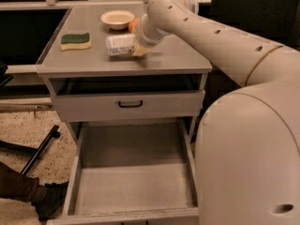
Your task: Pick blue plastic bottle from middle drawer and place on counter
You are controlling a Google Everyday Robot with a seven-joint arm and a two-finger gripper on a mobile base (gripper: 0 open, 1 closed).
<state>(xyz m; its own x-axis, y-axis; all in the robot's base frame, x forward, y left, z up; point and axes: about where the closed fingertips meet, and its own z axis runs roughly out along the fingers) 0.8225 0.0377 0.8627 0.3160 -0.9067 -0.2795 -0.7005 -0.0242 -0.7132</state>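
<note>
The blue plastic bottle (119, 45) lies on its side on the counter (173, 55), near the middle. My gripper (139, 49) is at the bottle's right end, down at the counter's surface, and the arm reaches in from the right. The middle drawer (133, 186) is pulled wide open below, and its grey floor is bare.
A green and yellow sponge (75, 40) lies at the counter's left. A cream bowl (117, 18) stands at the back, with an orange fruit (133, 23) next to it behind my wrist. The upper drawer front (130, 105) with its black handle is closed. My body (248, 163) fills the right.
</note>
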